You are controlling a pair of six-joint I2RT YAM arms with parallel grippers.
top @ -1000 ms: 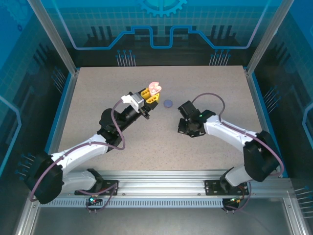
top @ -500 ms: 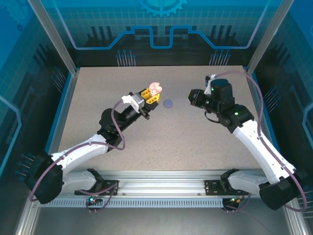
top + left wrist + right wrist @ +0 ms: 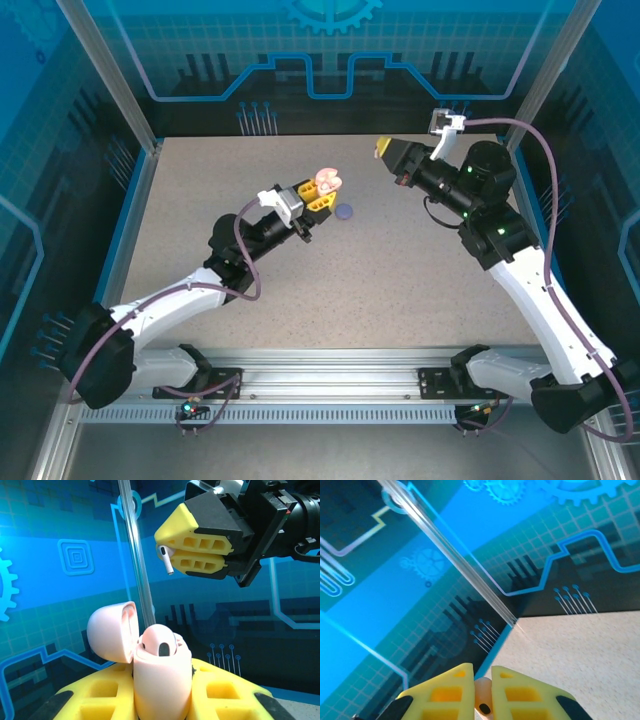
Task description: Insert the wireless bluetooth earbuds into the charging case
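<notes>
- Broadly, a speckled grey counter [image 3: 400, 290] is seen from above, walled at the back and sides by blue patterned panels [image 3: 330, 50].
- Two arms are bolted at its near edge. The left arm [image 3: 170, 305] is stretched toward the middle of the counter. The right arm [image 3: 530, 280] is raised high near the far right corner and bent back toward the centre.
- The left pincer [image 3: 318, 195] is drawn in narrowly on the lower body of the charging case, which is gripped between its yellow pads.
- The right pincer [image 3: 385, 150] is held up beyond the case and apart from it. Its jaws are brought almost together, and a bud is pinched at their tips.
- The pink charging case [image 3: 160, 680] is kept upright and clear of the counter. In the left wrist view its lid is swung open to the left.
- A small round bluish disc [image 3: 345, 212] is laid flat on the counter, just beside the left pincer.
- The pale earbud [image 3: 166, 560] in the right pincer is held with its stem hanging down from the tips.
- A second earbud [image 3: 161, 647] appears to be seated in the open case, with a dark oval shown on its head. The other well cannot be made out.
</notes>
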